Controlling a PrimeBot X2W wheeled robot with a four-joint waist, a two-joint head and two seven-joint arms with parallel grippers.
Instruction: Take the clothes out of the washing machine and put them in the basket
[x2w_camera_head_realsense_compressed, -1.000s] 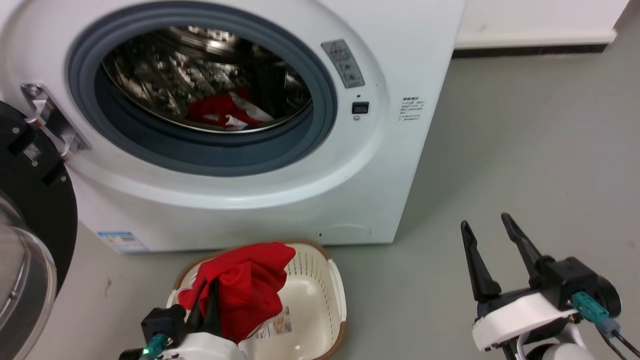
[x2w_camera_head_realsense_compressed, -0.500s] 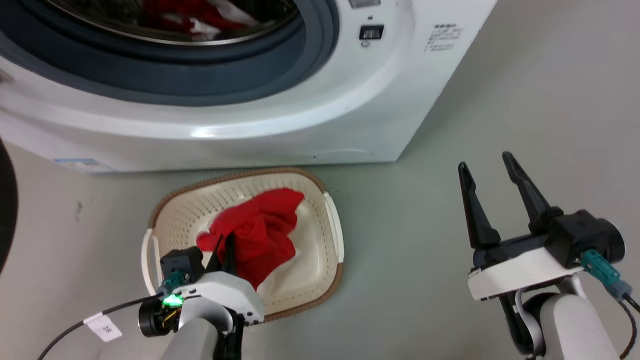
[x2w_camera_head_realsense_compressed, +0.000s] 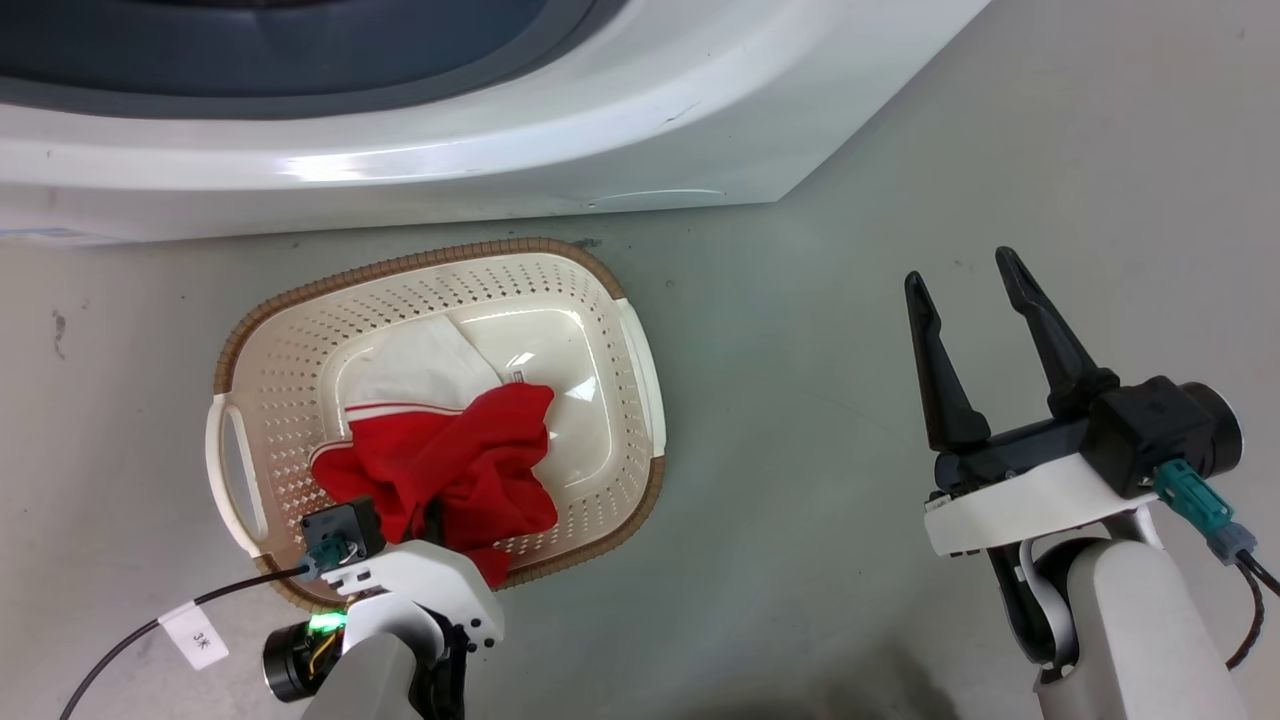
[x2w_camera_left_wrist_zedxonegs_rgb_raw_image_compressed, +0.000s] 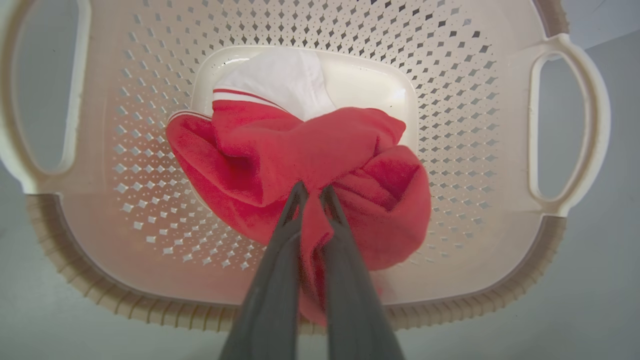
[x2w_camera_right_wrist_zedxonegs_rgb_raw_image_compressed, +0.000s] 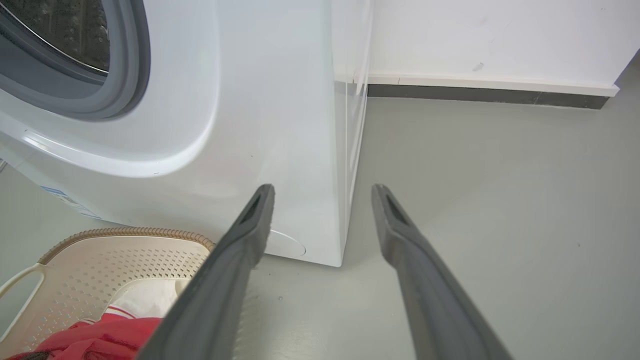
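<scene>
in the head view the washing machine (x2w_camera_head_realsense_compressed: 500, 140) walled off most of the top edge, close above the basket (x2w_camera_head_realsense_compressed: 290, 350). bare grey floor (x2w_camera_head_realsense_compressed: 800, 420) lay open through the middle, from the basket's right rim to the right gripper (x2w_camera_head_realsense_compressed: 960, 268), whose spread fingers had nothing between them. inside the basket the clothes (x2w_camera_head_realsense_compressed: 450, 460) crowded the lower half around the left gripper (x2w_camera_left_wrist_zedxonegs_rgb_raw_image_compressed: 311, 192); the upper right of its bottom lay free.

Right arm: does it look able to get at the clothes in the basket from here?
Probably yes. The right gripper hangs open and empty over the floor beside the basket, with nothing between it and the clothes. The left gripper, shut on the clothes at the near side, might crowd it.
</scene>
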